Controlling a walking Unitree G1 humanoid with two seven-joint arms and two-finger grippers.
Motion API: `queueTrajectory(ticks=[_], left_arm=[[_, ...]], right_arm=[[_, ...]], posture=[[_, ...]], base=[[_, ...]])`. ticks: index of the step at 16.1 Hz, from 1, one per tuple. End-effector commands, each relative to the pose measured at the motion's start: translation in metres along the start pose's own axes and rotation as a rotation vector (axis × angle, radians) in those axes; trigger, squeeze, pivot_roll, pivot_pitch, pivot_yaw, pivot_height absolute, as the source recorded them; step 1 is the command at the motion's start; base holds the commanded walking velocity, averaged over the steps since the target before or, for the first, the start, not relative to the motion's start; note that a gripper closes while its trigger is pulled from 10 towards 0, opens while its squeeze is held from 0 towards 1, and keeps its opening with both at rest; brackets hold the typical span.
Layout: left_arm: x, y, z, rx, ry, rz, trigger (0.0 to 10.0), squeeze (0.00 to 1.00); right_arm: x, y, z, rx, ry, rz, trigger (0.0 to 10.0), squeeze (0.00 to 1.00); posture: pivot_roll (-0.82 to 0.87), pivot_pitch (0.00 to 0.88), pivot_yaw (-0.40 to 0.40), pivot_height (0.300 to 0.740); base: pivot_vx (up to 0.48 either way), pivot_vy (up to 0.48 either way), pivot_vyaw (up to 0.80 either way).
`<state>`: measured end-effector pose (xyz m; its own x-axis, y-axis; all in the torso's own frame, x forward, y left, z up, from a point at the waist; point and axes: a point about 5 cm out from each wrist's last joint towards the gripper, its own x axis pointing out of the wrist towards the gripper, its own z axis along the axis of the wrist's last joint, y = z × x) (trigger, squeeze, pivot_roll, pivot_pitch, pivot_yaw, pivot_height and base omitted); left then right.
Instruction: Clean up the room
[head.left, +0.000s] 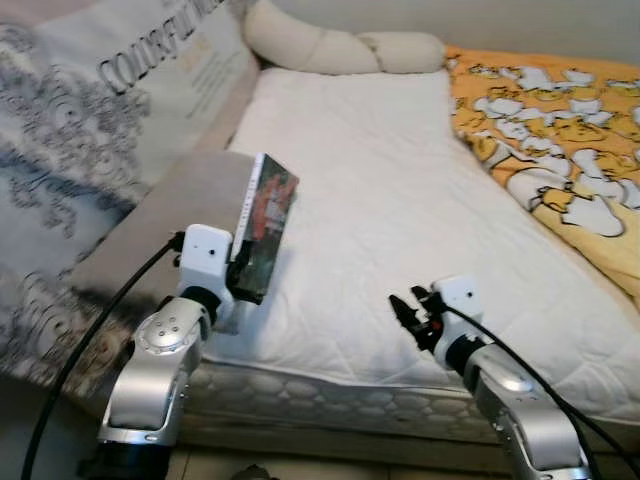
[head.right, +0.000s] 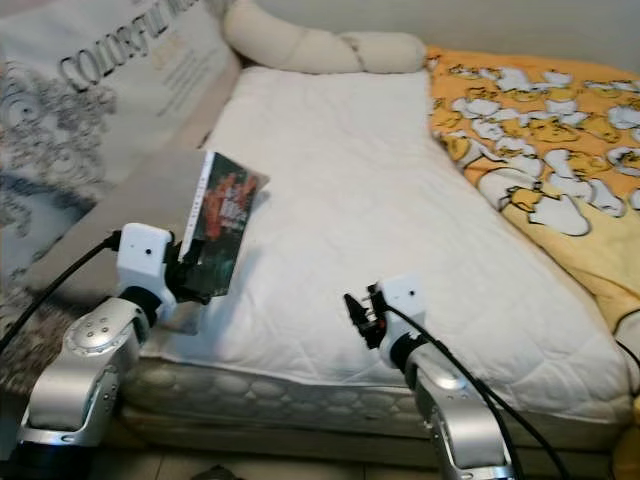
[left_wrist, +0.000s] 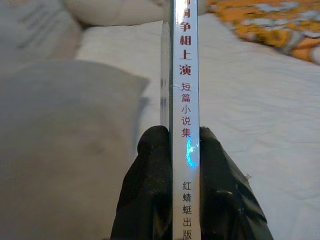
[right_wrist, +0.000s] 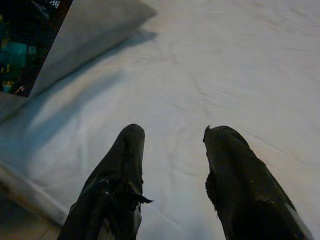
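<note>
Book (head.left: 266, 225) in its grip, the robot stood at the foot of a bed (head.left: 380, 200) during a room clean-up. The left gripper (left_wrist: 182, 150) was clenched on the lower part of the book, one black finger (left_wrist: 150, 180) pressed to each cover, and held it upright above the near left corner of the mattress, its white spine with printed Chinese characters facing the wrist camera. A grey pillow (head.left: 170, 215) lay just behind it, and a large printed cushion (head.left: 90, 150) leaned along the left side of the bed.

The right gripper (right_wrist: 172, 165) hung low over the white quilt near the mattress's front edge, its two fingers spread apart and holding nothing.

Elsewhere the bed looked largely in order: a long cream bolster (head.left: 340, 45) sat at the head, and an orange blanket (head.left: 560, 130) patterned with white ducks covered the right side. Judging by the scene, the book was off the bed but had not yet been put away, so the job appeared only partly done; where the book belonged could not be told.
</note>
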<state>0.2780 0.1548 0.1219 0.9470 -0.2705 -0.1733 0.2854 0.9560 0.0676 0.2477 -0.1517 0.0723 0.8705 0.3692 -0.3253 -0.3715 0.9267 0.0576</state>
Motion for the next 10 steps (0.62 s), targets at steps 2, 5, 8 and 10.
queueTrajectory(ticks=[2, 5, 8, 10], left_arm=[[0.0014, -0.0060, 0.0121, 0.007, -0.050, -0.039, 10.0, 0.00], [0.0017, -0.0070, 0.0122, 0.001, -0.051, -0.050, 10.0, 0.00], [0.0009, -0.0081, 0.0113, 0.001, -0.048, -0.057, 10.0, 0.00], [0.0006, -0.0097, 0.0110, 0.004, -0.046, -0.070, 10.0, 0.00]], right_arm=[[-0.0026, -0.0052, 0.0056, 0.018, -0.030, -0.028, 10.0, 0.00], [-0.0024, -0.0053, 0.0056, -0.038, -0.015, -0.024, 10.0, 0.00], [-0.0023, -0.0081, 0.0048, -0.001, -0.016, -0.052, 10.0, 0.00], [-0.0029, -0.0089, 0.0040, -0.002, -0.015, -0.059, 10.0, 0.00]], posture=[[-0.03, 0.000, 0.013, 0.740], [-0.02, 0.000, 0.010, 0.740], [-0.02, 0.000, 0.010, 0.740], [-0.02, 0.000, 0.011, 0.740]], base=[[0.306, 0.000, 0.00], [0.343, 0.000, 0.53], [0.369, 0.000, 0.00], [0.338, 0.000, 0.00]])
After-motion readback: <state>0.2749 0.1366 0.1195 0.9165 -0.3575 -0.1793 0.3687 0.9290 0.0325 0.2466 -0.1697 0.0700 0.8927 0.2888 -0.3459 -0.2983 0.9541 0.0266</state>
